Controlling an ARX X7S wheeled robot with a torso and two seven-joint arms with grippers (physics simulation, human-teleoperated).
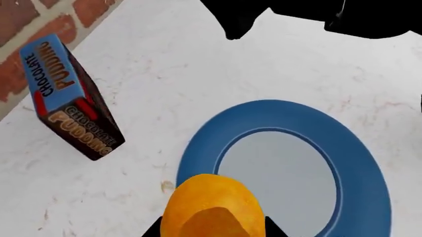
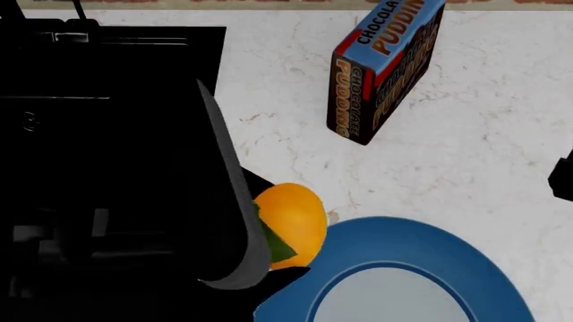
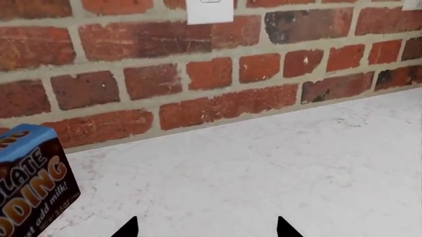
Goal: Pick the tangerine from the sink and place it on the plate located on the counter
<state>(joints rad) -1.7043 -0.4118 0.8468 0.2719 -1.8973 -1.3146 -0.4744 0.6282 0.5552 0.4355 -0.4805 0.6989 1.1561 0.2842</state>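
Already the tangerine (image 1: 211, 207) sits pinched in the left gripper (image 1: 212, 228), its dark tips showing on either side of the fruit in the left wrist view. In the head view it hangs over the far-left edge of the plate (image 2: 430, 245), not yet over the pale centre (which lies just nearer and to the robot's right). So the coming move is, I judge, a short shift rightward over the centre, then a release. Farther back on the counter (image 2: 501, 134) stands a chocolate pudding box (image 2: 385, 70), well clear. The right gripper (image 3: 205, 228) is spread, holding nothing, facing the brick wall (image 3: 197, 74).
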